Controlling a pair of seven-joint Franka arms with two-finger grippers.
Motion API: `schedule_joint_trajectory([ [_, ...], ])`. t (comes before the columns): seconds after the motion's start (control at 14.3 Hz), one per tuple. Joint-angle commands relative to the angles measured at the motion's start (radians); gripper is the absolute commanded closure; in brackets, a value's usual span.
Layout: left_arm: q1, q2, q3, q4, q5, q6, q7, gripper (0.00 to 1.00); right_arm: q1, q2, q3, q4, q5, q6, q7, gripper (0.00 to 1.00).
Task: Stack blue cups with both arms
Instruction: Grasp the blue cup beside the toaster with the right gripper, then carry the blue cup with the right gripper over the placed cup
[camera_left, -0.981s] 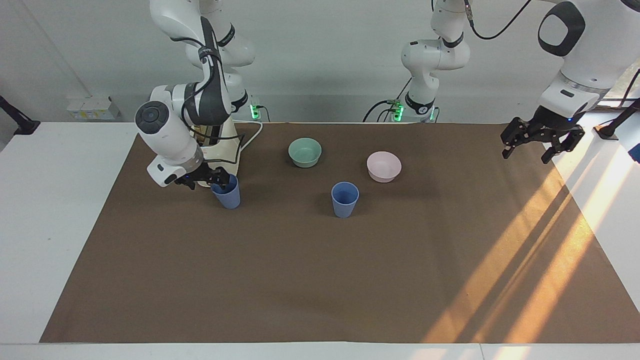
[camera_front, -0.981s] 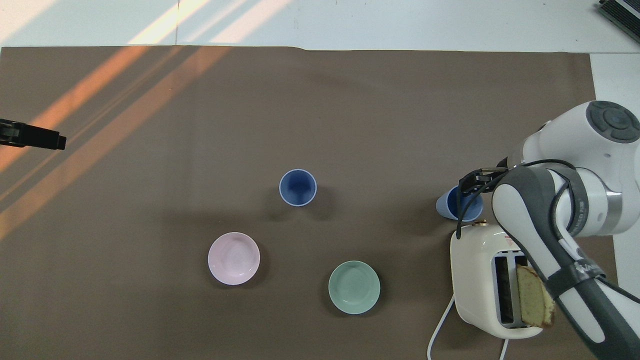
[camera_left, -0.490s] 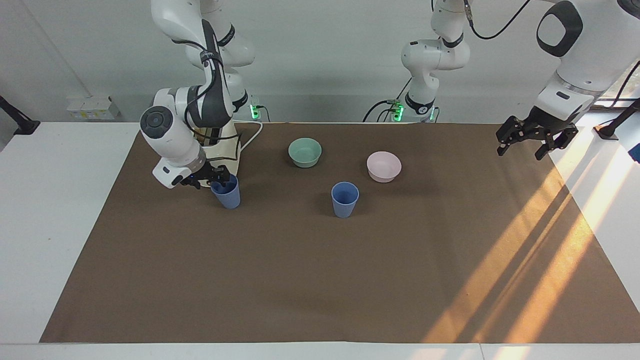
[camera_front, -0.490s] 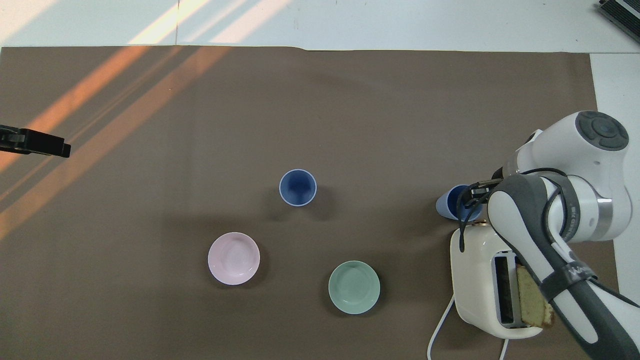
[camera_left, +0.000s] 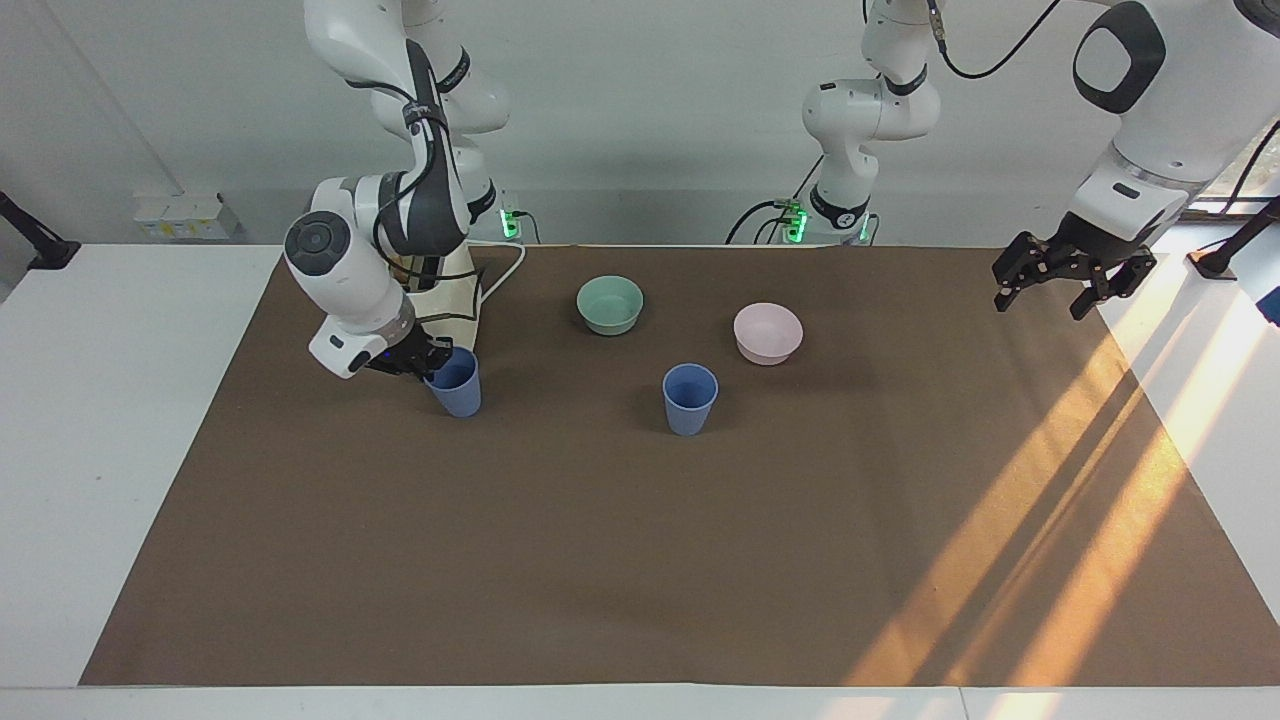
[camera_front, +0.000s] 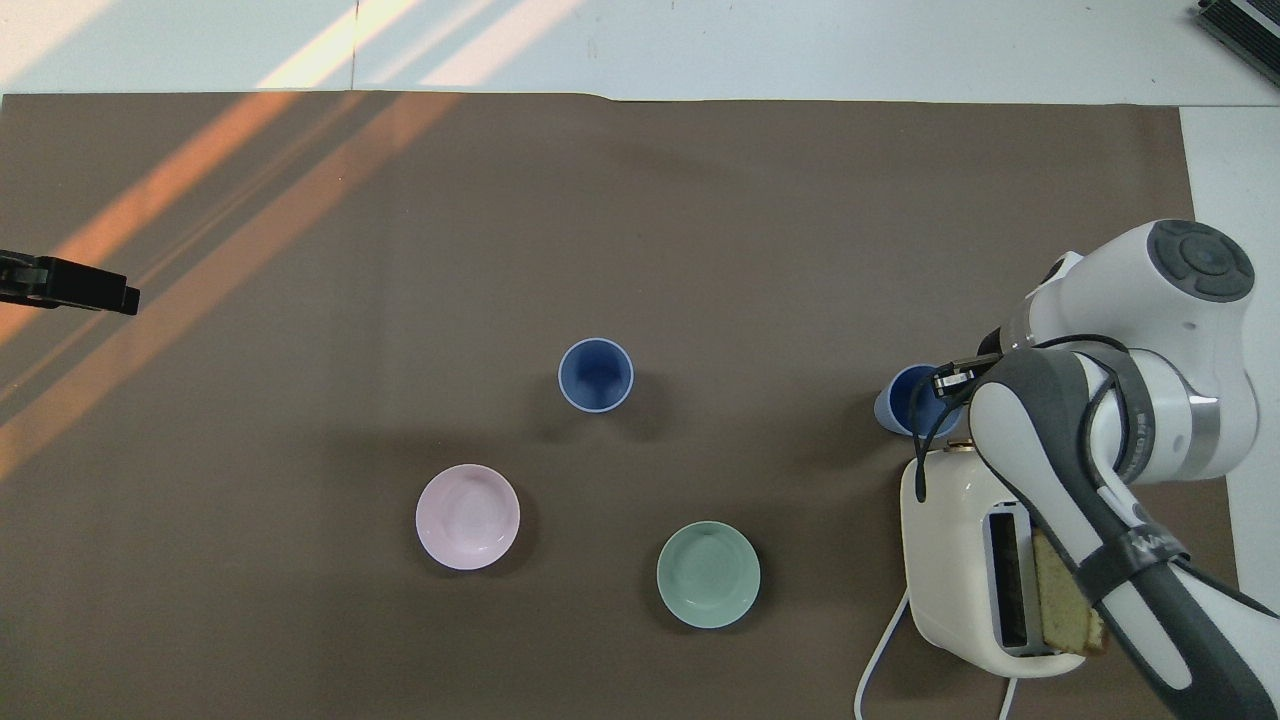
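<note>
Pinching the rim of the blue cup by the toaster (camera_left: 455, 382) — right gripper (camera_left: 428, 361) clamped on the cup wall at the right arm's end of the table, one finger seemingly inside the mouth, cup standing on the brown mat (camera_left: 600, 560) just beside the white toaster (camera_front: 960, 560), tilted slightly. Second blue cup (camera_left: 690, 398) upright mid-table, well apart, farther from the robots than the mint-green bowl (camera_left: 610, 303) and pink bowl (camera_left: 768, 332). Left gripper (camera_left: 1066, 275) waiting up over the mat edge at the left arm's end, fingers spread, holding nothing. Risks from here: thin one-wall rim grip likely letting the cup swing or slip on lift; cup or wrist bumping the toaster, given the tight spacing; a tilted carry catching the standing cup's rim and tipping it instead of nesting. Stack not yet made.
</note>
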Motion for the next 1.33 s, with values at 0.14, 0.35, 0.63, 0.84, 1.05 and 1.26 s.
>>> schedule_joint_trajectory([
  [0.14,0.014,-0.01,-0.01,0.004,0.021,-0.015,-0.015,0.0,0.0,0.03,0.002,0.256,0.03,-0.234,-0.018,1.0],
  [0.35,0.011,-0.01,-0.01,0.004,0.021,-0.017,-0.015,0.0,0.042,0.052,0.003,0.376,0.113,-0.298,0.079,1.0],
  [0.63,0.01,-0.01,-0.01,0.004,0.021,-0.02,-0.015,0.0,0.194,0.118,0.003,0.581,0.107,-0.358,0.182,1.0],
  [0.84,0.008,-0.01,-0.01,0.003,0.021,-0.017,-0.015,0.0,0.295,0.128,0.005,0.617,0.11,-0.332,0.316,1.0],
  [1.05,0.008,-0.01,-0.01,0.003,0.021,-0.017,-0.015,0.0,0.416,0.136,0.005,0.637,0.11,-0.297,0.472,1.0],
  [1.26,0.008,-0.01,-0.011,0.003,0.021,-0.017,-0.015,0.0,0.461,0.17,0.006,0.628,0.111,-0.229,0.544,1.0],
])
